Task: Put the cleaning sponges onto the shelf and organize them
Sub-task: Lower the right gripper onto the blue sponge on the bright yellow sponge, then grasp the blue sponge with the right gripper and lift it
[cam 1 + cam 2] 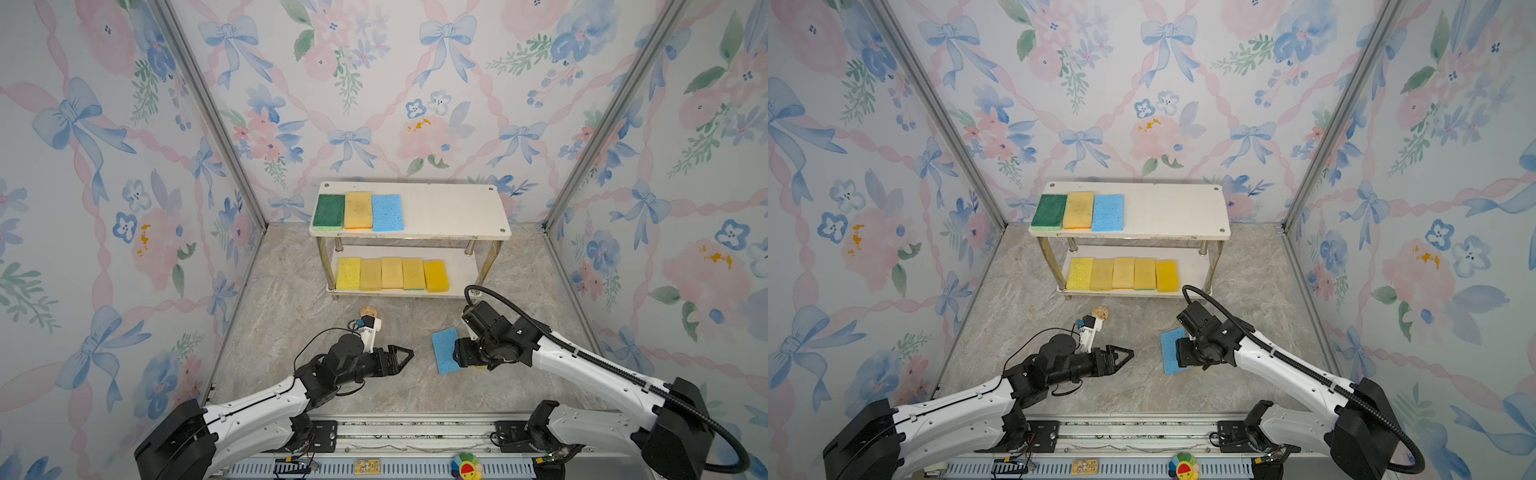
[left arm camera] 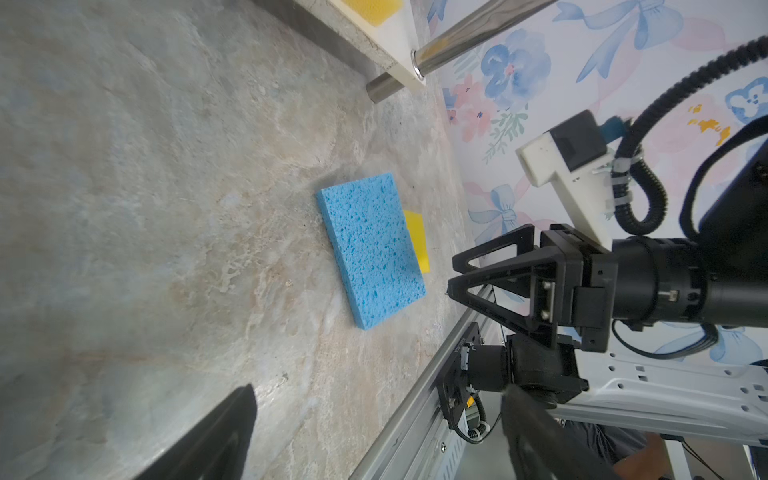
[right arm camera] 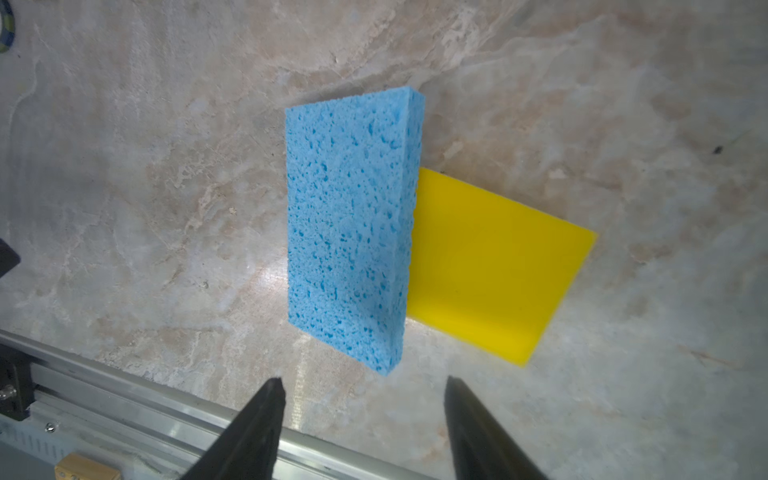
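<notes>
- Closest in both top views runs the metal rail (image 1: 415, 432). A small multicoloured toy (image 1: 466, 467) sits at its front edge, and both arms are mounted on it.
- Left of centre, the left gripper (image 1: 409, 355) hangs low over the marbled floor (image 1: 291, 299) and points to the right. The left wrist view shows its fingers (image 2: 224, 432) spread wide with nothing between them.
- On the right, the right gripper (image 3: 363, 384) angles down at the floor. Its jaws stand partly apart and empty, and the tips are just short of one end of the loose blue sponge (image 3: 345, 232).
- In both top views the loose blue sponge lies on the floor between the two grippers, with its right part hidden under the right wrist.
- Beside it, the loose yellow sponge (image 3: 494, 266) lies flat on the floor. It touches the blue one's long side and is partly covered by it, and the blue one appears to lean on it.
- Farther out, just beyond the left arm's wrist camera, a small round disc (image 1: 367, 311) rests on the floor in front of the shelf (image 1: 457, 208).
- On the shelf's lower board, a row of five yellow sponges (image 1: 392, 274) lies side by side.
- At the left end of the top board lie the green sponge (image 1: 328, 212), a pale yellow sponge (image 1: 358, 210) and the shelved blue sponge (image 1: 387, 212), edge to edge.
- The shelf stands against the flowered back wall (image 1: 374, 104).
</notes>
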Robot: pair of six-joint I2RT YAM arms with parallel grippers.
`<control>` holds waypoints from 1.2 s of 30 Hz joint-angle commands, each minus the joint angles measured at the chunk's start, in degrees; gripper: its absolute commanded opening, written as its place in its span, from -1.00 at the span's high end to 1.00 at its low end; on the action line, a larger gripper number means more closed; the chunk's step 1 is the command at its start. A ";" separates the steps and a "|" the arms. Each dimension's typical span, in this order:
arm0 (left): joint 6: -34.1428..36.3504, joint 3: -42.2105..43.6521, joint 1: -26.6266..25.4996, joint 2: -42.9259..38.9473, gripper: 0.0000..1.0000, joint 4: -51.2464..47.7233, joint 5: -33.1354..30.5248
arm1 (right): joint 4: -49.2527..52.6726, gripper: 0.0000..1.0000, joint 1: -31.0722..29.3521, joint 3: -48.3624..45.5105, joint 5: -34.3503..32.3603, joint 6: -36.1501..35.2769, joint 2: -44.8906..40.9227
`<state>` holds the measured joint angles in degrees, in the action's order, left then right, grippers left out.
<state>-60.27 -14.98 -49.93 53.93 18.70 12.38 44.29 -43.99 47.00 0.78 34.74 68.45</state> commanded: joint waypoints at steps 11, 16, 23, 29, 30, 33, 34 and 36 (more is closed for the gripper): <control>1.38 2.00 0.01 0.04 -0.87 2.02 0.09 | -6.76 -0.11 -0.75 0.90 -0.53 -1.91 9.37; 1.21 2.52 0.53 -0.67 -0.87 2.02 0.20 | -8.01 0.00 -0.75 -0.25 -0.50 -1.39 10.81; 1.03 2.67 0.80 -0.67 -0.87 2.04 0.36 | -8.02 0.16 -0.75 -1.32 -1.44 -1.51 11.10; 1.03 2.65 0.81 -0.32 -0.87 2.00 0.47 | -8.06 0.26 -0.64 -2.01 -2.10 -1.58 12.05; 0.99 2.63 0.83 -0.32 -0.87 2.04 0.46 | -8.16 0.30 -0.66 -2.06 -2.12 -1.54 12.23; 0.94 2.83 0.87 -0.59 -0.87 2.04 0.47 | -8.41 0.47 -0.61 -2.15 -2.09 -1.32 12.27; 0.86 2.84 0.89 -0.71 -0.87 2.04 0.47 | -8.34 0.55 -0.59 -2.05 -2.09 -1.24 12.11; 0.83 2.88 0.89 -1.06 -0.87 2.02 0.45 | -8.09 0.69 -0.71 -1.84 -2.18 -1.08 11.51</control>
<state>-60.12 -12.95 -49.47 53.74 19.68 12.43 35.97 -44.05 45.60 -0.51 33.65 80.16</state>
